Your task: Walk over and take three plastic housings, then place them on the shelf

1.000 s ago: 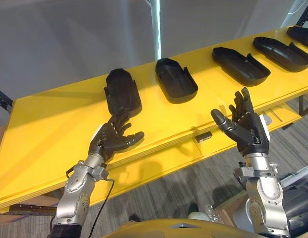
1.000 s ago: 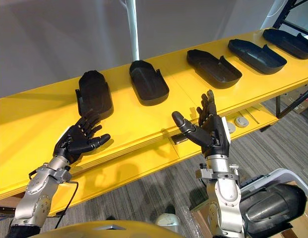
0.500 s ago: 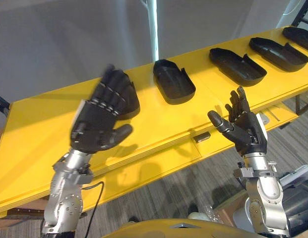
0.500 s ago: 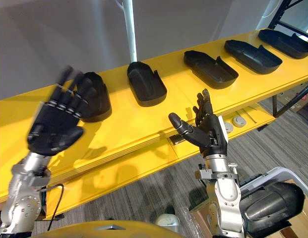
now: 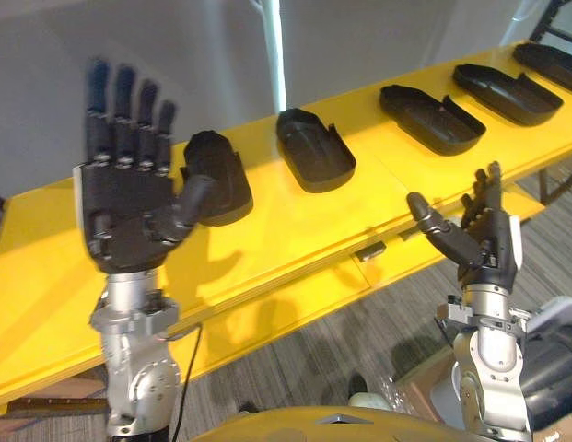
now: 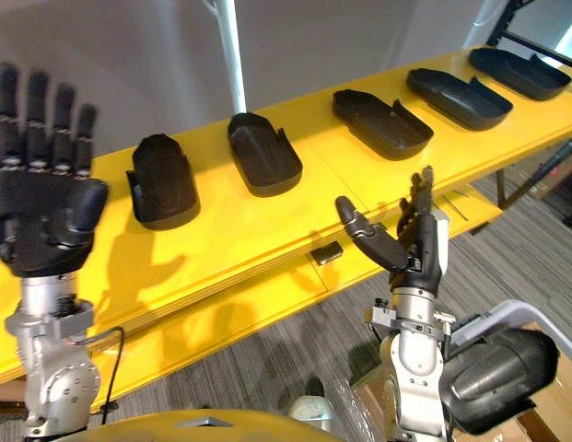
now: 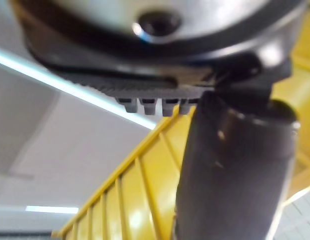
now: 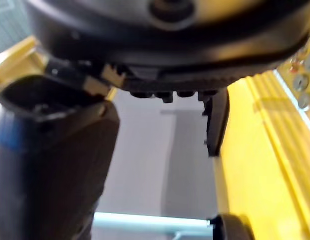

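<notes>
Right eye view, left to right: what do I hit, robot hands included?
Left robot hand → first housing → second housing → third housing → fourth housing → fifth housing. Right robot hand overlaps the third housing, so it is left unplaced.

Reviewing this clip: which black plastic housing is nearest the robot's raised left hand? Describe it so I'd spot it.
A long yellow table carries a row of black plastic housings. The one meant is the leftmost housing, seen just right of the raised, open left hand. It alone has bare yellow table on its left rather than another housing.
</notes>
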Controlling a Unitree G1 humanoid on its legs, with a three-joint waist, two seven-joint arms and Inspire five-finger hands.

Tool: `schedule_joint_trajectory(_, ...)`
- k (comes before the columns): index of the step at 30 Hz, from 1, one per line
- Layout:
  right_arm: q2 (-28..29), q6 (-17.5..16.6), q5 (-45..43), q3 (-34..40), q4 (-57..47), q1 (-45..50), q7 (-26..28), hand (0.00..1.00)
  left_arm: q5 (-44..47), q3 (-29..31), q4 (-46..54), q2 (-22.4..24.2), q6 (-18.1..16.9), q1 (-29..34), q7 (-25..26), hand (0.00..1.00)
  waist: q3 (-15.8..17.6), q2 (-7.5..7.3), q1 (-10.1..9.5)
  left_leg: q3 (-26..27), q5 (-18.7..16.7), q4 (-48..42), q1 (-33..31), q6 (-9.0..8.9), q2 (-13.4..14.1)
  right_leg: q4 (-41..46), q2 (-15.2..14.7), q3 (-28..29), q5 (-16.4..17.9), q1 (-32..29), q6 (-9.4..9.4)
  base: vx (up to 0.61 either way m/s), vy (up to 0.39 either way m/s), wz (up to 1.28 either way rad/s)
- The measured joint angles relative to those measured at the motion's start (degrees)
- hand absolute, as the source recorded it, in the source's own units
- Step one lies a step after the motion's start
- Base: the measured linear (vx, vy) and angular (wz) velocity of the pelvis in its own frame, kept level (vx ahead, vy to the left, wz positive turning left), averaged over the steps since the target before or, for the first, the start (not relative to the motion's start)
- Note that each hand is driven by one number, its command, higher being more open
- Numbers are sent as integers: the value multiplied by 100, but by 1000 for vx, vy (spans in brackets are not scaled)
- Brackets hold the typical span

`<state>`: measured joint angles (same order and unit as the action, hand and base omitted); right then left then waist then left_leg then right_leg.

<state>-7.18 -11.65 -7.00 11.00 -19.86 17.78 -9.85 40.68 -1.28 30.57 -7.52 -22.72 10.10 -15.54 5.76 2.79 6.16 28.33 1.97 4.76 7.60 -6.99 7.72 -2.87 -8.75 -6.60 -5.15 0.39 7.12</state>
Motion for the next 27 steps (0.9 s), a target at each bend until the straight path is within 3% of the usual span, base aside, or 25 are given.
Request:
schedule_joint_trajectory(5, 180, -5, -65, 509, -471, 643, -415, 100, -159, -738, -378, -146, 0, -795, 720, 100, 26, -45, 541, 1036, -421, -294, 340, -154, 122, 65, 218, 1011, -46, -237, 9, 32, 15, -110)
schedule_joint_trajectory(9, 556, -277, -654, 1190, -616, 1518, -580, 100, -369, -1058, -903, -142, 2, -1388, 1426, 100, 44, -68, 1088, 1656, -696, -529, 605, -283, 250, 63, 450, 1631, -58, -304, 14, 11, -19, -85)
schedule_joint_trajectory(11, 727, -424, -805, 1267, -617, 1735, -561, 100, -588, -1092, -1006, -142, 4, -1522, 1700, 100, 46, -67, 1173, 1683, -788, -662, 623, -268, 288, 71, 526, 1844, -86, -380, 4, 0, -36, -77)
schedule_joint_trajectory(15, 794, -783, -1027, 1137, -617, 1761, -142, 100, -902, -1079, -1008, -131, 20, -1512, 2080, 100, 171, 42, 1109, 1080, -1102, -1049, 720, -107, 357, 197, 701, 2395, -102, -498, 20, -55, -52, -72)
schedule_joint_trajectory(17, 738, -862, -1027, 894, -617, 1478, 145, 100, -1008, -974, -961, -132, 27, -1364, 2179, 100, 225, -3, 858, 41, -1399, -1943, 369, 339, 388, 310, 701, 2723, -83, -610, 15, -120, -4, -68)
schedule_joint_trajectory(18, 675, -883, -1026, 814, -617, 1385, 203, 100, -1032, -926, -946, -132, 28, -1316, 2207, 100, 243, -1, 781, -339, -1481, -2205, 245, 460, 378, 317, 707, 2801, -60, -632, 5, -128, 64, -70)
schedule_joint_trajectory(19, 477, -909, -1026, 605, -617, 1123, 266, 100, -1165, -806, -823, -131, 37, -1149, 2300, 100, 336, 18, 649, -1062, -1697, -2642, 25, 578, 343, 347, 750, 2942, -55, -685, 18, -148, 146, -62)
schedule_joint_trajectory(20, 245, -911, -1025, 366, -616, 851, 283, 100, -1210, -747, -663, -130, 40, -933, 2316, 100, 325, 199, 554, -1550, -1924, -2761, -99, 515, 339, 417, 831, 2993, -58, -813, 18, -154, 178, -51)
schedule_joint_trajectory(23, 178, -883, -984, -97, -615, 514, 111, 100, -1207, -733, -393, -124, 47, -724, 2188, 100, 329, 364, 387, -1635, -2300, -2531, -161, 194, 308, 885, 892, 2903, -10, -1211, 95, -157, 157, 7)
schedule_joint_trajectory(24, 281, -834, -907, -259, -613, 490, 20, 100, -1207, -728, -332, -122, 43, -729, 2122, 100, 376, 317, 294, -1637, -2392, -2521, -183, 74, 272, 1142, 885, 2888, 40, -1343, 157, -169, 82, 21)
schedule_joint_trajectory(25, 444, -738, -894, -454, -594, 539, -54, 100, -1206, -717, -281, -117, 4, -701, 2078, 100, 469, 171, 128, -1645, -2484, -2652, -211, -17, 211, 1418, 866, 2874, 71, -1445, 186, -141, 47, 5)
schedule_joint_trajectory(27, 667, -615, -808, -667, -575, 772, -79, 100, -1205, -720, -283, -69, -2, -541, 2073, 100, 538, 25, 25, -1642, -2624, -2968, -234, 89, 146, 1570, 798, 2840, 56, -1419, 202, -205, 63, -8)
